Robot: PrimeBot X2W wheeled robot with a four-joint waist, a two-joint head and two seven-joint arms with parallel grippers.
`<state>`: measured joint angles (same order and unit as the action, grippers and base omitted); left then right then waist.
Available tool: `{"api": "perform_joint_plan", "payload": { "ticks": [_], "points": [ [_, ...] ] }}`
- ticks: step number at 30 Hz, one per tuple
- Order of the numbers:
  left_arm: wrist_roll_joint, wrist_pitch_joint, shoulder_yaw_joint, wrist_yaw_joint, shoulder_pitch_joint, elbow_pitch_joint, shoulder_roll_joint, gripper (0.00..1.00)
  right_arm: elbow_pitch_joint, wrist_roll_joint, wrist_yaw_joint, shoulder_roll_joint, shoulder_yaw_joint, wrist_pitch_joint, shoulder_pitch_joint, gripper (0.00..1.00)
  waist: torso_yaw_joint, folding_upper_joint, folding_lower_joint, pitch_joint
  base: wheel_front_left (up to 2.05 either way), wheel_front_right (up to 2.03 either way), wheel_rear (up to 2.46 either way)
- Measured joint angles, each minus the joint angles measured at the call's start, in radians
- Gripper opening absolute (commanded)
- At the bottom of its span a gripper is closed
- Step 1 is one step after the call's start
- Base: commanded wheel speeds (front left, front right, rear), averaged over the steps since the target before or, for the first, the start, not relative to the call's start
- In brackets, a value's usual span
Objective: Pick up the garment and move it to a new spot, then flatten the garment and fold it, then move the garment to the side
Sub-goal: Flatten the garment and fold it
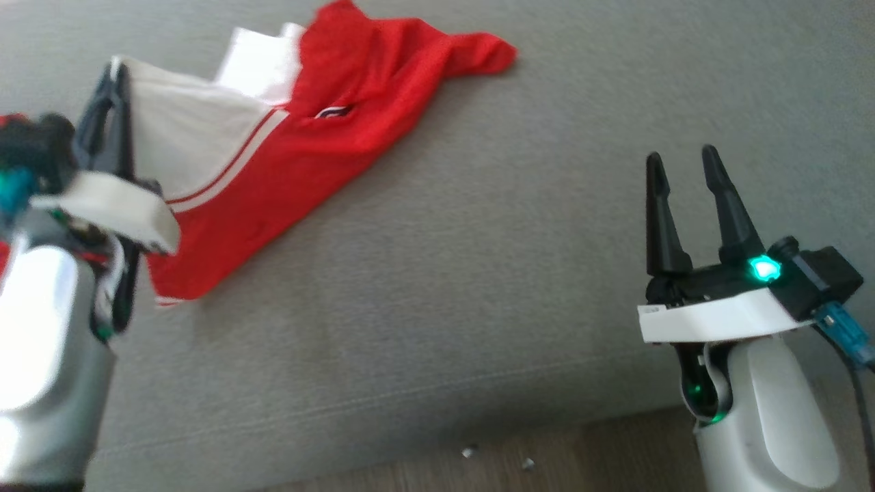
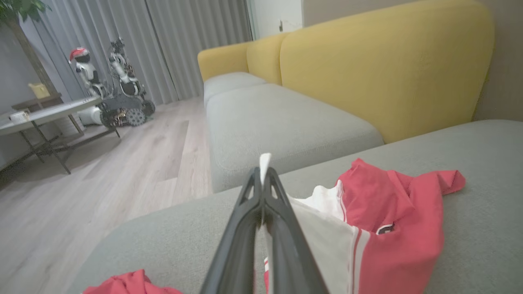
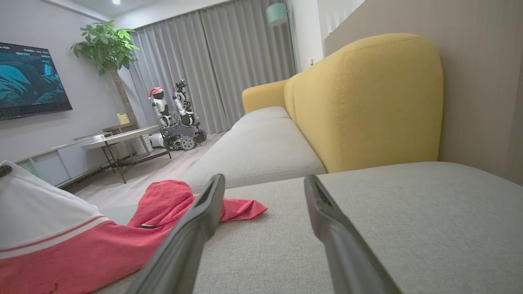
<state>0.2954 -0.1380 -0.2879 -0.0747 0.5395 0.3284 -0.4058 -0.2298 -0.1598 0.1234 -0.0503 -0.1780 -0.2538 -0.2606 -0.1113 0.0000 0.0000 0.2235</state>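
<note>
The garment [image 1: 328, 137] runs 7 to 1 o'clock — my left jaws clamp its white edge; right jaws open, well apart.

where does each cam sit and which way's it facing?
Head view: on head, down at cushion, garment; left gripper clamps its white edge, right gripper open.
Left wrist view: along shut fingers, over garment toward yellow backrest.
Right wrist view: low over cushion, between open fingers, facing the room.
Shared: wrist views show garment, backrest, parked robot.

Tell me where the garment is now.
In the head view's upper left, the garment lies on the grey sofa cushion, its white edge pinched in the left gripper.
</note>
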Motion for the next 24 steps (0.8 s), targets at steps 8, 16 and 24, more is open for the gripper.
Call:
{"api": "perform_joint_plan", "payload": {
  "ticks": [8, 16, 24],
  "points": [
    [0.007, -0.051, -0.052, 0.019, -0.222, -0.26, -0.025, 0.0, -0.048, 0.049, 0.0, 0.0, 0.069, 0.0, 0.035, 1.0, 0.117, 0.0, 0.0, -0.063, 0.0, 0.0, 0.0],
    [-0.012, -0.088, -0.074, 0.022, -0.355, -0.347, -0.054, 0.0, -0.097, 0.065, 0.0, 0.001, 0.134, 0.0, 0.036, 1.0, 0.221, 0.0, 0.0, -0.106, 0.0, 0.0, 0.0],
    [-0.04, -0.097, -0.141, 0.031, -0.395, -0.324, -0.054, 0.0, -0.191, 0.141, 0.0, 0.001, 0.227, 0.045, 0.028, 1.0, 0.301, 0.0, -0.0001, -0.123, 0.0, 0.0, 0.0]
  ]
}}
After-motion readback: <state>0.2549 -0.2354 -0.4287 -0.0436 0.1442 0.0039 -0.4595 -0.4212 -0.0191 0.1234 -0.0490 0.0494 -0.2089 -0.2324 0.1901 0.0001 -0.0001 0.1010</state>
